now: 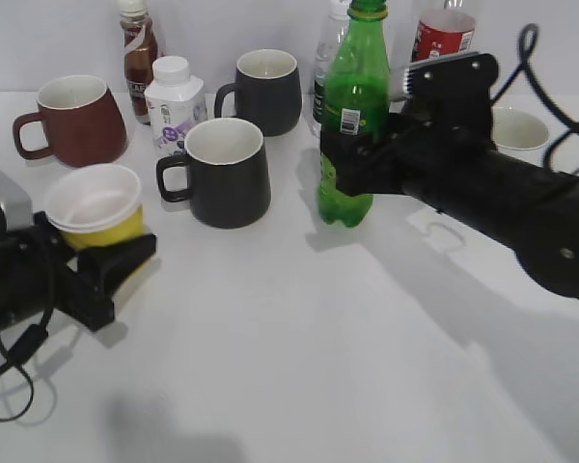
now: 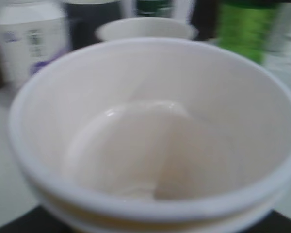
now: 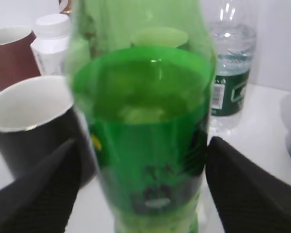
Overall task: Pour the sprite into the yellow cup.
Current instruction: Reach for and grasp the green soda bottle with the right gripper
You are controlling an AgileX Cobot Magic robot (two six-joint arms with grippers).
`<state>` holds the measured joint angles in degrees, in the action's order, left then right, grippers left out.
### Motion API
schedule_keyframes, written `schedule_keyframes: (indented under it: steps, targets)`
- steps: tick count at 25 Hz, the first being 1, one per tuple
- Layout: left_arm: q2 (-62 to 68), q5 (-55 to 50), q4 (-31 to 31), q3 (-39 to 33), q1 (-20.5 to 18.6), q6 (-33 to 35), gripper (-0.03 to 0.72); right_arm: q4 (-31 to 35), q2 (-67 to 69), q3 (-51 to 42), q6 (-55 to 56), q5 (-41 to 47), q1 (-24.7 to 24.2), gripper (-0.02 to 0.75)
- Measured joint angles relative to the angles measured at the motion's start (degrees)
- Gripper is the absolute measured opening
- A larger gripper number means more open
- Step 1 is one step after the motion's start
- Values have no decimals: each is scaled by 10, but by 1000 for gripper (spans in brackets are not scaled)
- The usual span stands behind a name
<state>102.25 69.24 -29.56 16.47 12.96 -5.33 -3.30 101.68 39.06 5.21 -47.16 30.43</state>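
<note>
The sprite (image 1: pixel 352 96), a tall green bottle with its cap on, stands upright on the white table right of centre. It fills the right wrist view (image 3: pixel 145 121). My right gripper (image 1: pixel 343 164) is open, with one finger on each side of the bottle's lower body (image 3: pixel 143 143); the right finger is at its wall and a small gap shows on the left. The yellow cup (image 1: pixel 96 207), white inside and empty, is at the left. My left gripper (image 1: pixel 106 241) is shut on it. The cup's inside fills the left wrist view (image 2: pixel 150 121).
Behind the cup stand a brown mug (image 1: pixel 72 121), a white bottle (image 1: pixel 174 101) and a brown drink bottle (image 1: pixel 138 48). Two dark mugs (image 1: pixel 227 174) (image 1: pixel 265 92) stand left of the sprite. A water bottle (image 1: pixel 326 58), a red-labelled bottle (image 1: pixel 442 34) and a white cup (image 1: pixel 516 130) stand behind it.
</note>
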Motion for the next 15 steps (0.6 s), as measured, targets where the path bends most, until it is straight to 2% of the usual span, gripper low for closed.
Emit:
schedule_keyframes:
  steps: [6, 12, 15]
  targets:
    - [0, 0, -84, 0, 0, -4, 407, -1, 56, 55, 0, -1, 0, 594]
    - [-1, 0, -123, 0, 0, -4, 407, -1, 92, 96, 0, -1, 0, 591]
    - [-1, 0, -131, 0, 0, -5, 406, -1, 96, 102, 0, -1, 0, 514]
